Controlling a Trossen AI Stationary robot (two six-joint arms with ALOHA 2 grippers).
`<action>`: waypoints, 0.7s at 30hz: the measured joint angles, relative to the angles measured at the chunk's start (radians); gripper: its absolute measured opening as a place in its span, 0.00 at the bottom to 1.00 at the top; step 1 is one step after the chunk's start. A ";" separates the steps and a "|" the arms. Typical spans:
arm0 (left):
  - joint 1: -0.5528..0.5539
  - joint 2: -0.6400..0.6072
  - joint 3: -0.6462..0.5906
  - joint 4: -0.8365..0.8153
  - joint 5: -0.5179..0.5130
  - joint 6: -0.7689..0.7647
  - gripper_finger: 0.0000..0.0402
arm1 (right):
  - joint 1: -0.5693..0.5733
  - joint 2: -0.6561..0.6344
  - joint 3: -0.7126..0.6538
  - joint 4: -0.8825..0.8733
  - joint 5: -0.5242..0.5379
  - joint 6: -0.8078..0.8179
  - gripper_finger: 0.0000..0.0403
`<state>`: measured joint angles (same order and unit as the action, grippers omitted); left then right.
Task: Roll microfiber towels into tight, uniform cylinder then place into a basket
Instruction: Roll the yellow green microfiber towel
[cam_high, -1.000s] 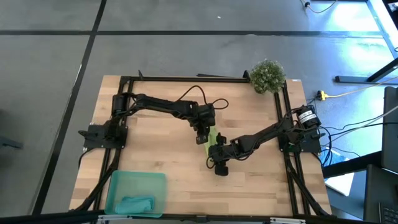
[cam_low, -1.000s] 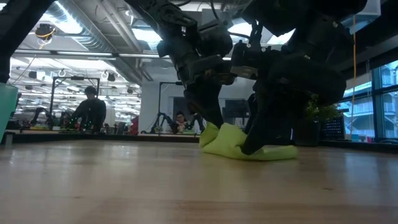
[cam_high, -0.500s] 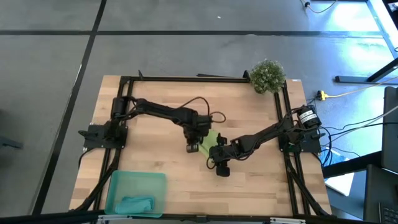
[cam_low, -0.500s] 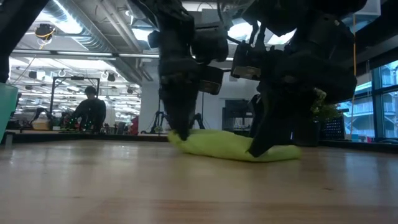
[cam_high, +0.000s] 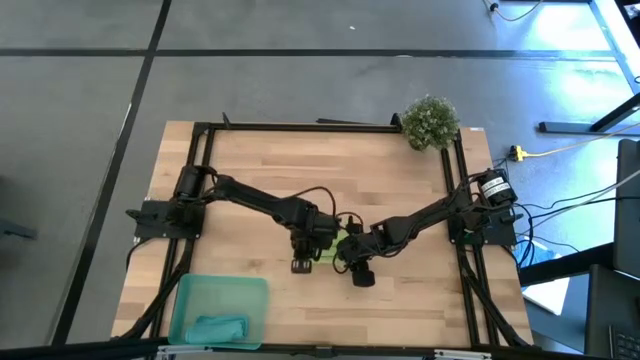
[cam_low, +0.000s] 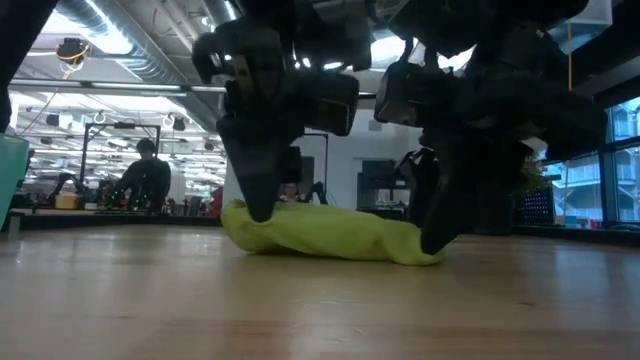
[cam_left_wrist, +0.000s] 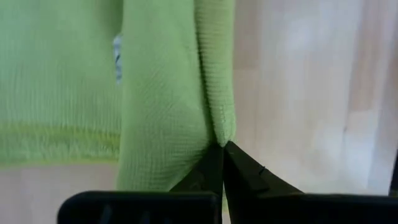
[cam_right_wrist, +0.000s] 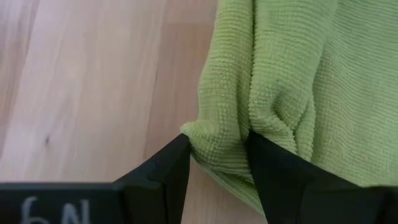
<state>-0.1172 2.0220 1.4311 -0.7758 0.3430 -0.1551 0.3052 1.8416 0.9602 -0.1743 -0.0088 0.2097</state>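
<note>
The lime towel (cam_high: 327, 254) lies on the wooden table near its middle as a long, low bundle (cam_low: 330, 232). My left gripper (cam_high: 302, 264) is shut on its left end, and my right gripper (cam_high: 362, 276) is part open around its right end. The teal basket (cam_high: 190, 295) stands at the table's near left corner. The teal towel (cam_high: 218, 326) lies inside the basket as a short bundle. My left gripper pinches a folded edge of the lime towel (cam_left_wrist: 219, 132) at its left end between its two fingers, which meet at their tips. The fingers (cam_low: 255, 200) come from above, pointing down. The towel rests on the table. My right gripper has a bunched fold of the lime towel (cam_right_wrist: 217, 142) at its right end between its two parted fingers (cam_right_wrist: 177, 163). The fingers come from above, pointing down (cam_low: 438, 225). The cloth between them holds several layers and lies on the table.
A bushy potted plant (cam_high: 430, 122) stands at the far right corner. A black frame rail (cam_high: 320, 126) runs around the table's edges. Bare wood lies between the towel and the basket. People (cam_low: 148, 178) sit in the room beyond the table.
My left gripper has gone toward the table's near edge and a little left, keeping hold of the lime towel's end. The towel has been drawn out from a small heap into a long, low bundle. The end at my right gripper has stayed nearly in place.
</note>
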 joint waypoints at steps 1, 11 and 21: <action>-0.003 0.000 0.002 0.011 0.001 0.000 0.00 | 0.000 0.000 0.000 -0.001 -0.009 -0.008 0.40; 0.069 -0.002 0.071 0.075 0.038 -0.050 0.00 | 0.000 0.000 -0.001 -0.013 -0.049 -0.032 0.40; 0.167 -0.002 0.071 0.118 0.034 -0.145 0.00 | 0.000 0.001 -0.001 -0.022 -0.049 -0.060 0.40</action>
<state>0.0499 2.0205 1.5017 -0.6574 0.3771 -0.2997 0.3054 1.8423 0.9592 -0.1963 -0.0582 0.1502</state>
